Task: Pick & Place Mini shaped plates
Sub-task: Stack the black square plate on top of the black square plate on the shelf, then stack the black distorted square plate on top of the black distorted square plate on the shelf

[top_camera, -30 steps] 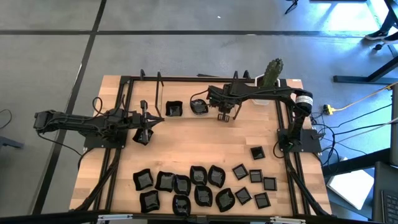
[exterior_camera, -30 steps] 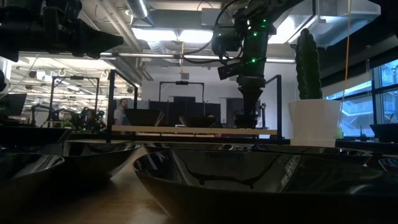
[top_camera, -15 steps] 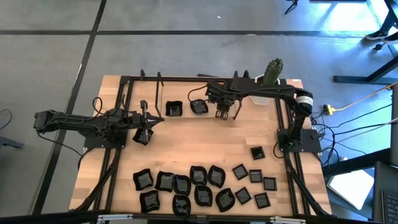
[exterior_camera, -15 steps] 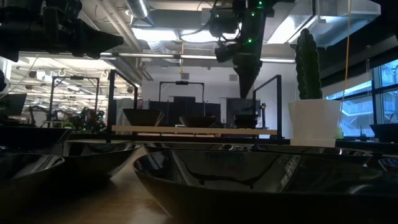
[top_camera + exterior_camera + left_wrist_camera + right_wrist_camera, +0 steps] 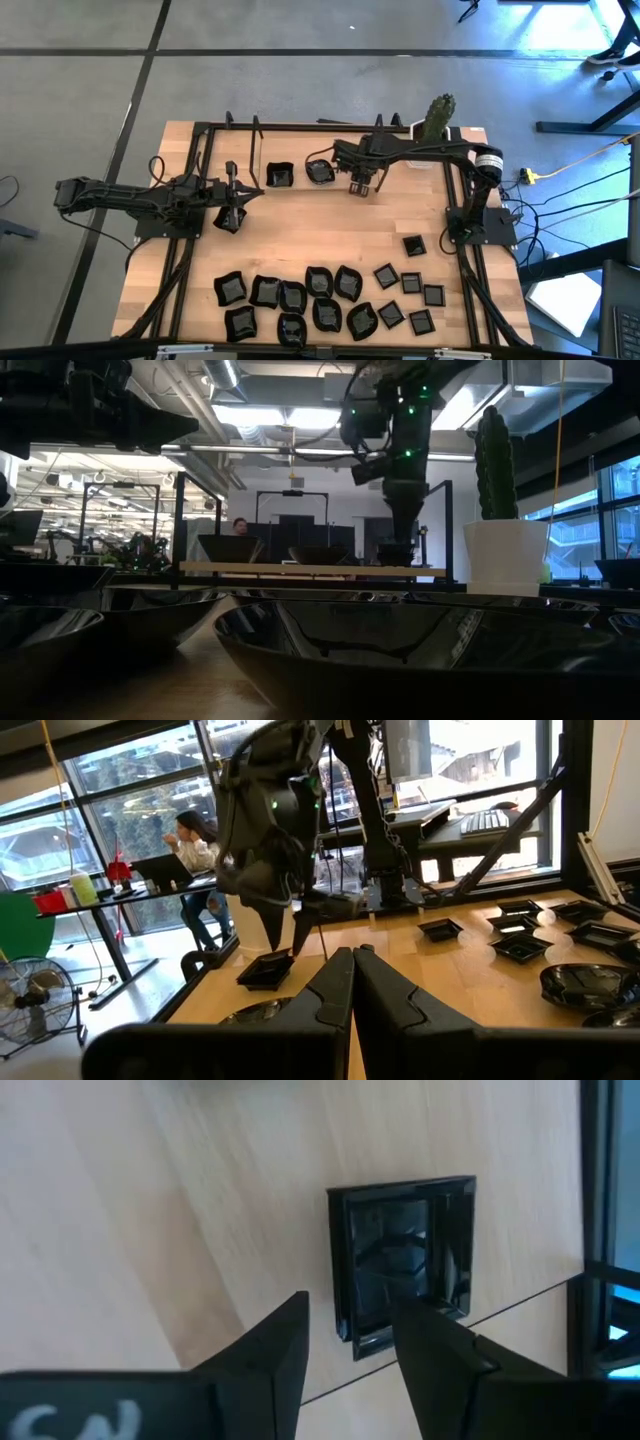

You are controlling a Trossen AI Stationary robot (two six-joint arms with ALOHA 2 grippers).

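Right gripper (image 5: 345,1355): fingers spread, empty. Small square plate (image 5: 405,1260) lies flat on the bench (image 5: 150,1210) just beyond the fingertips, apparently released. Lift straight up so neither finger clips its rim. Left gripper (image 5: 352,982) waits, fingers pressed together.
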